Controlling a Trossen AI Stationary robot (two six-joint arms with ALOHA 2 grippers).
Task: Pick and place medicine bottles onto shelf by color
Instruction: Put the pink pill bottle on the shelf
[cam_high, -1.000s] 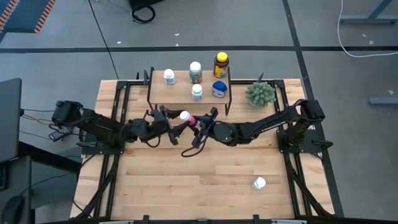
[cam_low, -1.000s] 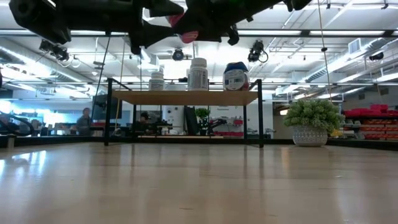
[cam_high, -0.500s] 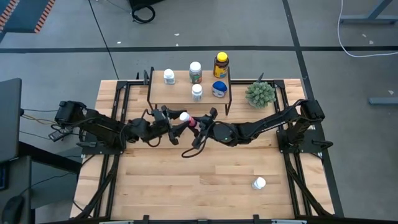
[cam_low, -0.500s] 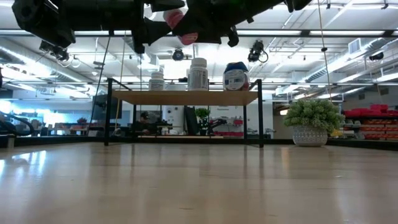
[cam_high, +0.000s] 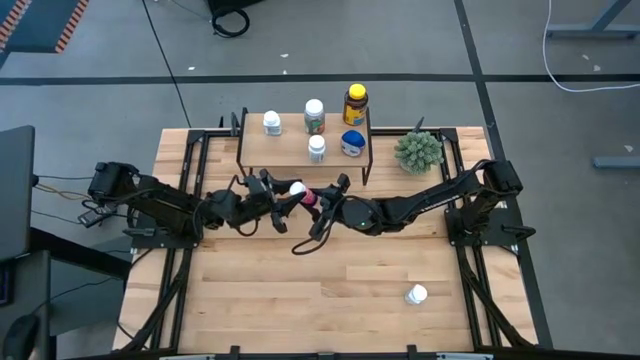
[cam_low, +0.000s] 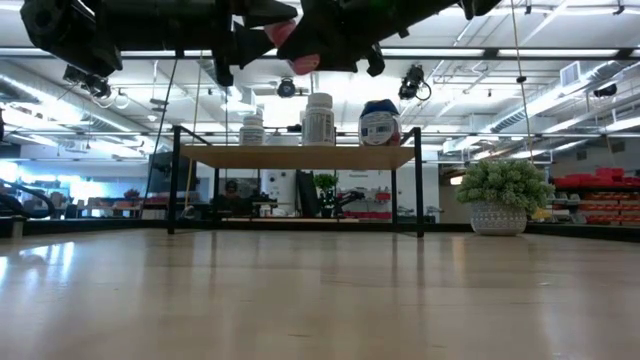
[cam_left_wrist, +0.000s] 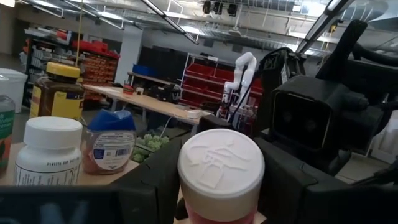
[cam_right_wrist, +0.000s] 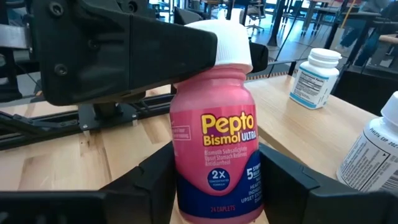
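Right wrist view is showing the handover up close: the right gripper (cam_right_wrist: 214, 186) is holding its dark fingers against the base of the pink-labelled, white-capped plastic bottle (cam_right_wrist: 214, 124), while the left gripper's (cam_right_wrist: 205, 46) black fingers are pinching the white cap from the side. A second ago those left fingers were spread well clear of the cap, and they have been closing in since, so the bottle is now gripped at both ends, up in the air just in front of the low light-wood shelf on thin black legs (cam_high: 285, 150). From overhead the two arms are meeting nose to nose at mid-table, the bottle (cam_high: 302, 192) bridging them. Behind, the shelf is already carrying three white-capped bottles, the amber yellow-capped bottle (cam_high: 355, 103) and the squat blue-lidded bottle (cam_high: 351, 142), with the green spiky potted plant (cam_high: 418, 150) standing beside it. One white-capped bottle (cam_high: 416, 295) is lying alone near the front right of the wooden tabletop (cam_high: 300, 290). My read: the transfer is nearly complete, and the right gripper's release looks like the step to come.
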